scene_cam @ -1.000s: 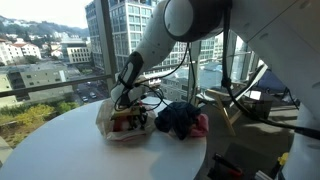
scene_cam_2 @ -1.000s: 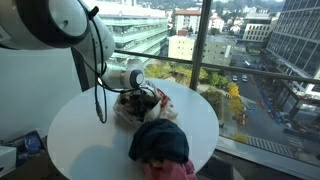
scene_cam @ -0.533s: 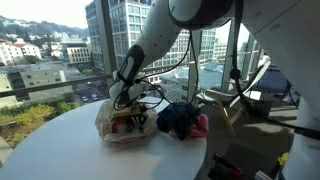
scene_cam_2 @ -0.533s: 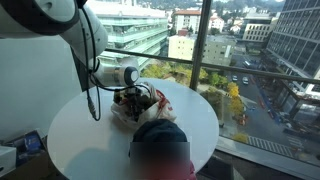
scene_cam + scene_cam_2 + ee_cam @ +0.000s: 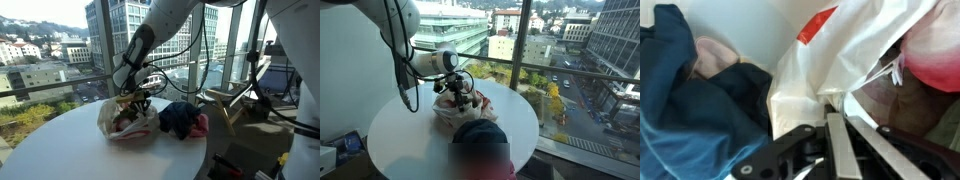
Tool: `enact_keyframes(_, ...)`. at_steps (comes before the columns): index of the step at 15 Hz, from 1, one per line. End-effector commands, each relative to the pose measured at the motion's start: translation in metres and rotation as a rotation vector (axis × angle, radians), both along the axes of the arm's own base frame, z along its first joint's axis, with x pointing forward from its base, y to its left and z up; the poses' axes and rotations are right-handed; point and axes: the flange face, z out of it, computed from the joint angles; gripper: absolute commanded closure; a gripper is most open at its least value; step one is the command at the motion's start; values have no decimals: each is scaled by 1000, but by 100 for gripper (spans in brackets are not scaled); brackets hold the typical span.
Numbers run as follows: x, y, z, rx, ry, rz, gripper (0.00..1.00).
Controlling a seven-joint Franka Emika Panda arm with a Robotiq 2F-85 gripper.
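On the round white table (image 5: 50, 150), toward the side nearest the window (image 5: 60, 60), a white plastic bag (image 5: 125, 122) is sitting crumpled and partly gaping. In both exterior views the arm (image 5: 140, 45) is reaching down over it, and the gripper (image 5: 135, 100) is hanging right at the bag's upper rim (image 5: 455, 97). In the wrist view the gripper (image 5: 837, 118) is clenching its fingers (image 5: 845, 150) on a fold of the bag's thin film (image 5: 830, 70), with plastic bunching up on either side of the pinch. A red patch (image 5: 818, 25) is showing on the bag's outer face. Something reddish is lying inside the mouth, too blurred to identify.

Just beside the bag, touching or nearly touching it, a dark blue cloth (image 5: 178, 118) is lying heaped on the table, and a pink cloth (image 5: 200, 125) is peeking out from its far side. Both cloths are also showing in the wrist view, blue (image 5: 690, 120) beside the bag and pink (image 5: 715, 55) tucked against the blue. In an exterior view the blue cloth (image 5: 480, 135) is sitting out of focus in the foreground.
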Motion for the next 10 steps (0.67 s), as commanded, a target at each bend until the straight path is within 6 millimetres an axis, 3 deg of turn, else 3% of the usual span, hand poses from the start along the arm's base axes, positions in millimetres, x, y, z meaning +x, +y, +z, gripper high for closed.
enact_keyframes(1,-25,-2,49,-45,-39,10,99)
enact_keyframes(10,-90,7,153,-207,-139,21,99)
